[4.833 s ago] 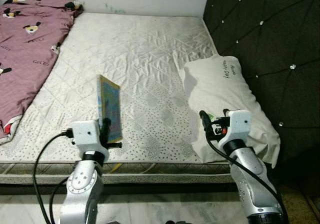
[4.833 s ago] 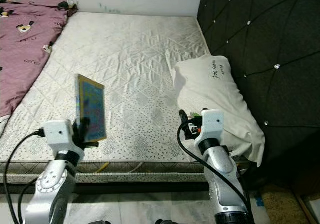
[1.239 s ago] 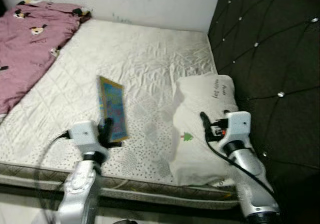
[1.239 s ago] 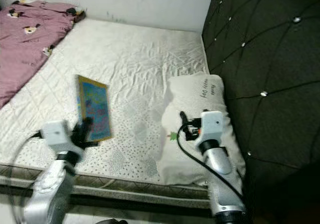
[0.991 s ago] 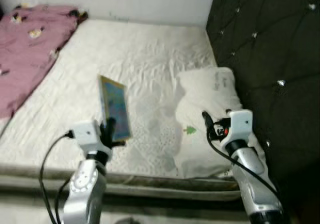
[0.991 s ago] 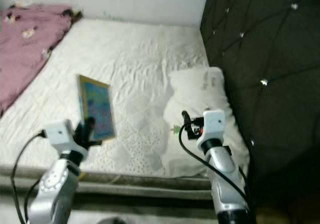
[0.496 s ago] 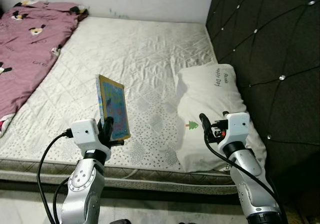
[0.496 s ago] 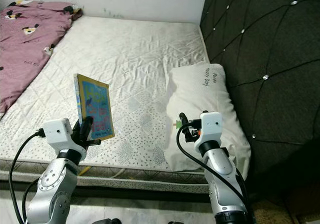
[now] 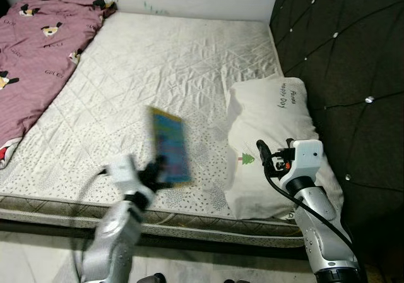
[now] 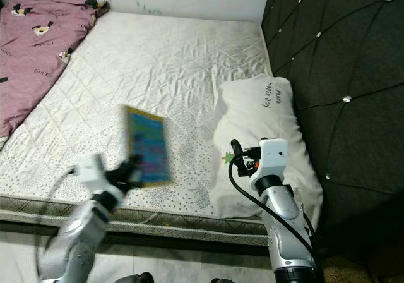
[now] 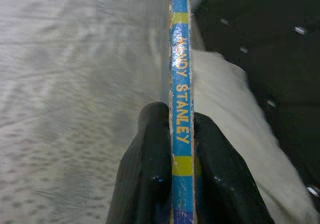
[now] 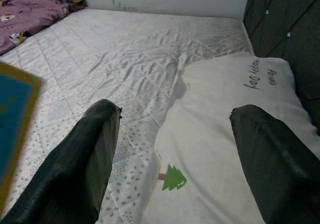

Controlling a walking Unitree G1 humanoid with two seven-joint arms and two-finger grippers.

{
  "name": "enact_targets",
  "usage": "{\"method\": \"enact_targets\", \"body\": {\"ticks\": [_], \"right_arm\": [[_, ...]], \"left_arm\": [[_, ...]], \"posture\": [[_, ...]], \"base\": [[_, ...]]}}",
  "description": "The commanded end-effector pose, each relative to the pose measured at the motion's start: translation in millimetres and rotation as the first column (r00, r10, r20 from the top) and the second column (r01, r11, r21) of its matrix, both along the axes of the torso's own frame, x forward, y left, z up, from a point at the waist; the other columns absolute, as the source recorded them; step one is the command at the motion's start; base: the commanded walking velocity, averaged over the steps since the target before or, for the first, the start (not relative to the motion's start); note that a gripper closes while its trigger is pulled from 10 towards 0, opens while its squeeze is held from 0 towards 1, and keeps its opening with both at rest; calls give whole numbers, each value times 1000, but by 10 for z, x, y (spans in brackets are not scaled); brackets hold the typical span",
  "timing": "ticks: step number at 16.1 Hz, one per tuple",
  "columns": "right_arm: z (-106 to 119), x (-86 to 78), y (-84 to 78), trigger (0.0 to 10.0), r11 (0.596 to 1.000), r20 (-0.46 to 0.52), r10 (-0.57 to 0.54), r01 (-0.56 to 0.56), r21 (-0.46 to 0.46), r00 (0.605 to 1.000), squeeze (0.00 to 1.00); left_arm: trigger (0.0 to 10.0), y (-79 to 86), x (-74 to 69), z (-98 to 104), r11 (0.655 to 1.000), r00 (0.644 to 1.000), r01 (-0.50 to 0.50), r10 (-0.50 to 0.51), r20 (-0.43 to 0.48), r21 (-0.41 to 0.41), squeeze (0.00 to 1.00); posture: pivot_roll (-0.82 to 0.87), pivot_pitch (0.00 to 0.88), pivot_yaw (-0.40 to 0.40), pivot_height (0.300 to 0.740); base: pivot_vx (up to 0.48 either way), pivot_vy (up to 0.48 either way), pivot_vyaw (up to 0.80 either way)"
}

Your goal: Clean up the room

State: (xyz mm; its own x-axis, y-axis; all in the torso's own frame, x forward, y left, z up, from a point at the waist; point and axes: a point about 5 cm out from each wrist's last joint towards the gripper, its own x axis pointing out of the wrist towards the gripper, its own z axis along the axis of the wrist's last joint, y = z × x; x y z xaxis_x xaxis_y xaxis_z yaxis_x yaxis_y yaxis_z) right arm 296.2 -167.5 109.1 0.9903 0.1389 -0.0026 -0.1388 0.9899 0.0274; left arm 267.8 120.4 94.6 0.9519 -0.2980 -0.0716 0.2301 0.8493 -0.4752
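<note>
Our left arm and book (image 9: 170, 146) are motion-blurred at lower centre of the eye views, detail lost. The left gripper (image 11: 172, 149) clamps the book's spine, holding it upright above the mattress (image 9: 164, 62). Our right gripper (image 12: 175, 154), fingers spread wide, hovers at lower right above the pillow (image 9: 271, 119).
</note>
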Motion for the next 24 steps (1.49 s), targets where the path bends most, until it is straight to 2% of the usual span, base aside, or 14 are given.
{"method": "enact_targets", "body": {"ticks": [1, 6, 7, 10, 15, 21, 24], "right_arm": [[41, 8, -12, 10000, 1000, 12, -12, 12, 8, 1000, 0], [-8, -70, 11, 10000, 999, -11, -4, 4, 33, 1000, 0], [-4, -81, 35, 10000, 999, -10, 2, -2, 45, 1000, 0], [-6, -106, 48, 10000, 999, -17, 13, -12, 44, 1000, 0], [-33, -147, 40, 10000, 999, -33, 23, -22, 42, 999, 0], [-45, -155, 77, 10000, 998, -42, 49, -47, 41, 998, 0], [-46, -153, 73, 10000, 998, -45, 53, -51, 41, 998, 0]], "left_arm": [[10000, -54, 1, 118, 1000, 998, 5, -4, 57, -24, 0], [10000, 30, 37, 130, 999, 998, -40, 41, 41, -20, 0], [10000, 123, 52, 103, 993, 994, -105, 105, 9, -52, 0], [10000, 188, 32, 114, 991, 991, -131, 131, 15, -37, 0], [10000, 204, -36, 92, 989, 990, -143, 143, 1, -29, 0], [10000, 194, -43, 87, 990, 990, -141, 141, 0, -19, 0], [10000, 190, -43, 84, 989, 990, -144, 144, -1, -19, 0]], "posture": [[-26, 114, -7, 740], [-26, 124, 6, 740], [-25, 136, 6, 740], [-17, 162, -4, 740], [-8, 184, -10, 740], [-7, 182, -14, 740], [-7, 176, -16, 703]], "base": [[0, 0, 0], [0, 0, 0], [0, 0, 0], [0, 0, 0], [0, 0, 0], [0, 0, 0], [0, 0, 0]]}}
